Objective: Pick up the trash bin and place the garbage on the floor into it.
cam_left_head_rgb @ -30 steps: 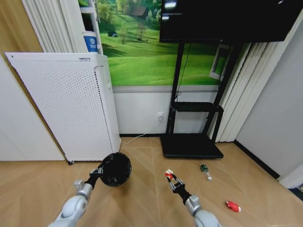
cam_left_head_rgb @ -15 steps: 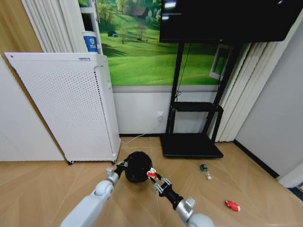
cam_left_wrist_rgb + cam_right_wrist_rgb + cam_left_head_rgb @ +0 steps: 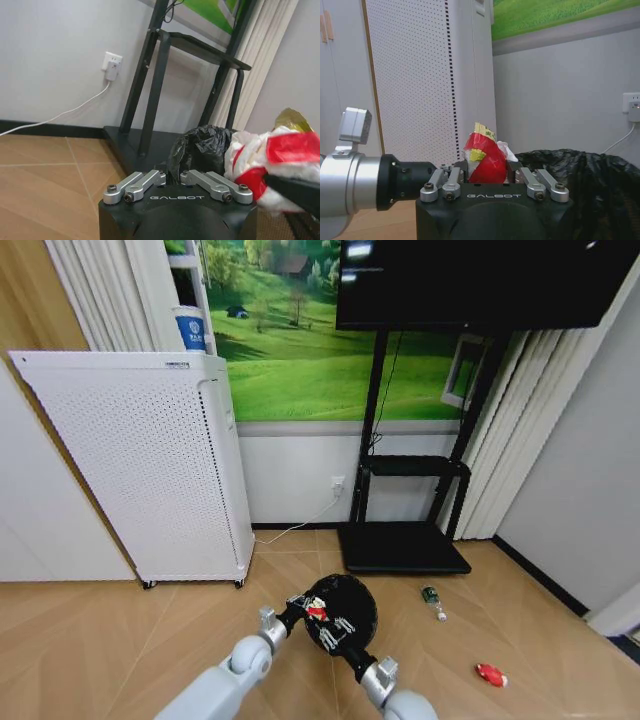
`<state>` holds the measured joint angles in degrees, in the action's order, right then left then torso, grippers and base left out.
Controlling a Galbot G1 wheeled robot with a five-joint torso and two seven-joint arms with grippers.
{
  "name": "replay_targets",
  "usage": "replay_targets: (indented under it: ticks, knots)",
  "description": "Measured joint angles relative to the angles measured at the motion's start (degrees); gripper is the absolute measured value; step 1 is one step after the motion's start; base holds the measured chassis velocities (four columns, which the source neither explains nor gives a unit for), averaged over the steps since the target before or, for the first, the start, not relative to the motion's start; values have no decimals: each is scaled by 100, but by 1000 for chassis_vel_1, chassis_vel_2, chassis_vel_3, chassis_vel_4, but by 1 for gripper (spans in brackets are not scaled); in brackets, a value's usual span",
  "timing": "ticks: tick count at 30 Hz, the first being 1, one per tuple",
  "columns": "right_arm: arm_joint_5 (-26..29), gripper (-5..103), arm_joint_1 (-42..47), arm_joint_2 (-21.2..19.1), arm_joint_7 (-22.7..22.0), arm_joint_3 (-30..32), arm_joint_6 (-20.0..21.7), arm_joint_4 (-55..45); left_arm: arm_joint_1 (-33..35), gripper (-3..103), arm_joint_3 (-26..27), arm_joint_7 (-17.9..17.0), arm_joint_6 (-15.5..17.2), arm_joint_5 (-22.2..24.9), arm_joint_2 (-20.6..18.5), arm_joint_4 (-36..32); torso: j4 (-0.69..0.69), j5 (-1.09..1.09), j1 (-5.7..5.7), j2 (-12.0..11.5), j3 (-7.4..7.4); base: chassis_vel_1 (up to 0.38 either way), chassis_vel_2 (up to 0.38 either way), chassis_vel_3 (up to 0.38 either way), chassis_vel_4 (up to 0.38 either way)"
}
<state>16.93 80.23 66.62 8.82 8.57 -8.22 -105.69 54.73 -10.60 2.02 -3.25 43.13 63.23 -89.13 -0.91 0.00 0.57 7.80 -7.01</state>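
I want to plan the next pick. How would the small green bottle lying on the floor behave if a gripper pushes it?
The green bottle lies on its side on the smooth wooden floor, so it probably rolls away easily. It looks small, likely light, and may slip from the jaws.

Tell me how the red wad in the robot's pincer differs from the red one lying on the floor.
The held wad is off the floor, clamped in the right pincer over the trash bin that the left pincer holds; the floor wad lies loose on the wood, far to the robot's right. The held one shows a yellow scrap, the floor one none. Both are red-and-white crumpled litter.
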Motion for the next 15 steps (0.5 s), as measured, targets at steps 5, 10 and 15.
replay_targets:
  ticks: [5, 10, 15]
  knots:
    - [-3, 61, 26, -62, -13, 34, 3, -39, 244, 7, 328, 51, -11, -100, -58, -62, 0, -1, 0, 0, 0, 0, 0, 0, 0]
    - [-11, 83, 59, -105, -26, 61, 4, -71, 386, 7, 510, 78, -24, -142, -56, -112, -1, 0, 0, 0, 0, 0, 0, 0, 0]
    - [85, 97, 125, -51, -131, 198, 4, -85, 538, 7, 739, 87, -43, -196, -41, -148, -1, 0, 0, 0, 0, 0, 0, 0, 0]
